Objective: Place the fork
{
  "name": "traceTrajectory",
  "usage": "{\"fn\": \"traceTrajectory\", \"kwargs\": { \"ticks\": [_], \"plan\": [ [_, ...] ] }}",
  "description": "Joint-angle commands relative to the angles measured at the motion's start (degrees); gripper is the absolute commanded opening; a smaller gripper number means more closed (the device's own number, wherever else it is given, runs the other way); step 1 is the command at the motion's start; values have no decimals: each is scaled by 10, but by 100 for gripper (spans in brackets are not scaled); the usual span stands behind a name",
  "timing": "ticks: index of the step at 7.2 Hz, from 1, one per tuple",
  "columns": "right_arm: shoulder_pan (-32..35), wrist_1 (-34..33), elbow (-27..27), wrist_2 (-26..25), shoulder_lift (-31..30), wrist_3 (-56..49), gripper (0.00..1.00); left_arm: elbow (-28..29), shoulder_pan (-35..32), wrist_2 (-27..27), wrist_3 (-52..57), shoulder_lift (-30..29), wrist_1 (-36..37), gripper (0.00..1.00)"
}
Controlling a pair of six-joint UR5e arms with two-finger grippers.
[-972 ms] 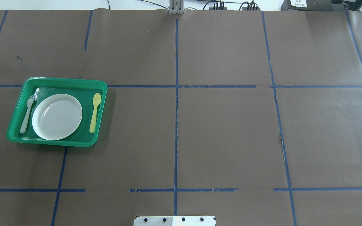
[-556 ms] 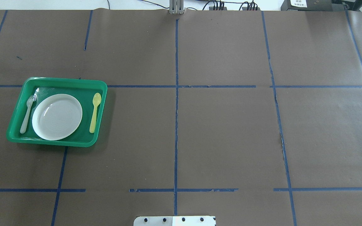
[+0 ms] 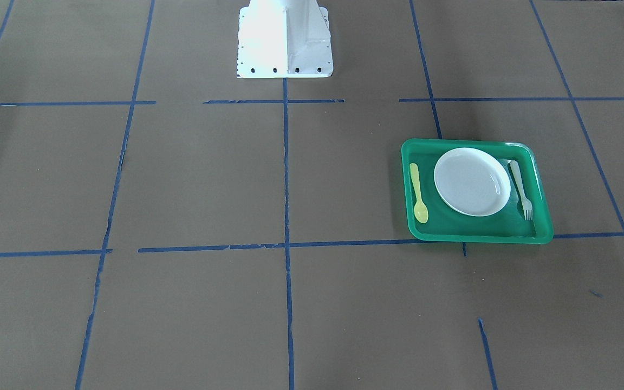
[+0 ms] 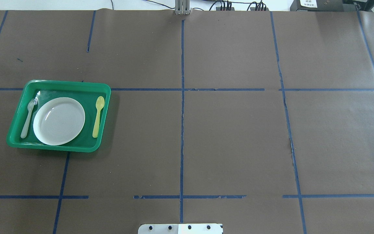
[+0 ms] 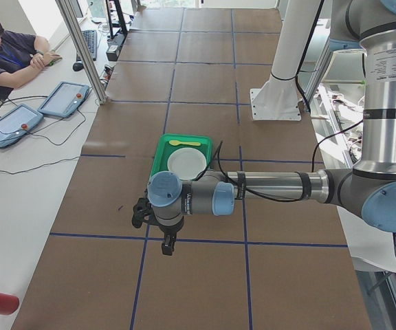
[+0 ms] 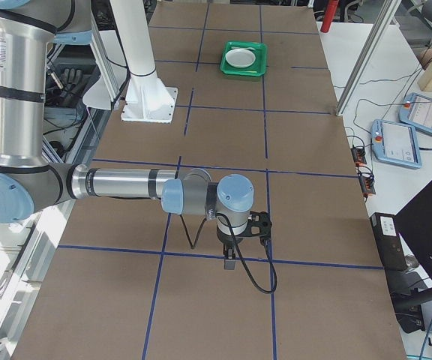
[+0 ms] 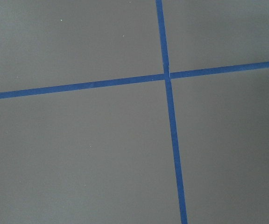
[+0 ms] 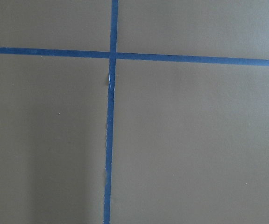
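Note:
The pale white-grey fork [image 4: 28, 117] lies in the green tray [image 4: 67, 84], left of the white plate [image 4: 59, 121], tines toward the far side. It also shows in the front-facing view [image 3: 521, 189]. No gripper touches it. My left gripper [image 5: 167, 244] shows only in the exterior left view, hanging above the brown paper nearer the camera than the tray; I cannot tell if it is open or shut. My right gripper [image 6: 229, 259] shows only in the exterior right view, far from the tray [image 6: 244, 58]; I cannot tell its state either.
A yellow spoon [image 4: 98, 116] lies in the tray, right of the plate. The table is covered in brown paper with blue tape lines [image 4: 182, 97]. The robot's white base [image 3: 285, 38] stands at the near edge. An operator [image 5: 5, 58] sits at the far side.

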Motion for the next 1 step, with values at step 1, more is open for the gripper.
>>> {"fn": "traceTrajectory", "kwargs": {
  "ticks": [1],
  "plan": [
    [0,0,0,0,0,0,100,-1,-1,0,0,0,0,100]
  ]
}}
